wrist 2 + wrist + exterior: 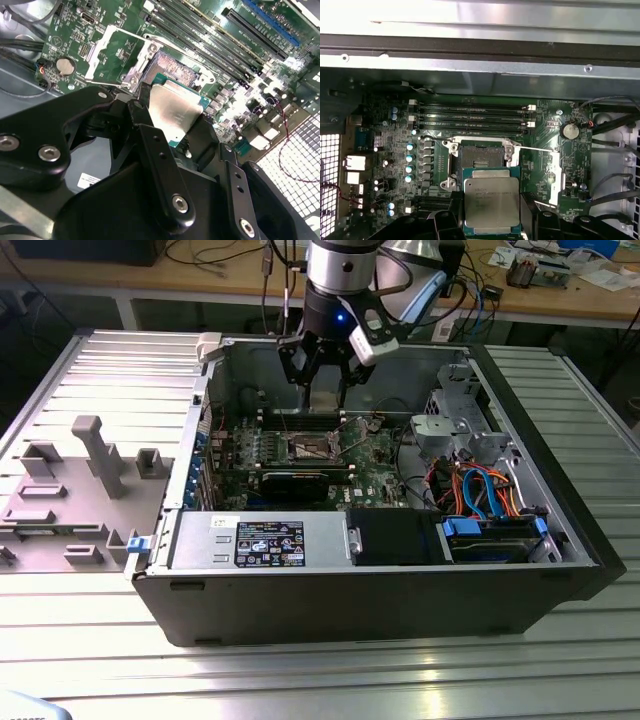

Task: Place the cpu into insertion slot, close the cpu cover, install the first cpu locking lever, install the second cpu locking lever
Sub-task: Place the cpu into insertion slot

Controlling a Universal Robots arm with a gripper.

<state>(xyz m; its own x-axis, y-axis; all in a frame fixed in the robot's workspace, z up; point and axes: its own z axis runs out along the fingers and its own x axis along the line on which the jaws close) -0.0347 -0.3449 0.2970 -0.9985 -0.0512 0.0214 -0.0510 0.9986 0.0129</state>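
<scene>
One robot arm reaches down into an open computer case [360,592] that lies on its side on a ribbed metal table [300,670]. Its black hand [322,392] hangs over the far part of the green motherboard [547,125], clear of it.

The hand is closed on the cpu [491,202], with its two fingers [160,160] pressing on opposite edges of the chip. The dull silvery metal top faces the first wrist view. The chip is held in the air and is not seated. In both wrist views it sits just short of the insertion slot [481,160], partly overlapping the slot's near rim.

The slot is open, with its dark centre bare inside the silvery rim. The cpu cover [144,59] is swung up and away from the socket, standing tilted at one side of it.

Four long memory slots [470,116] run beside the socket on the side away from the chip. A round coin battery [568,131] sits near a corner of the board. A labelled silver power-supply box [262,540] lies along the near wall of the case
</scene>
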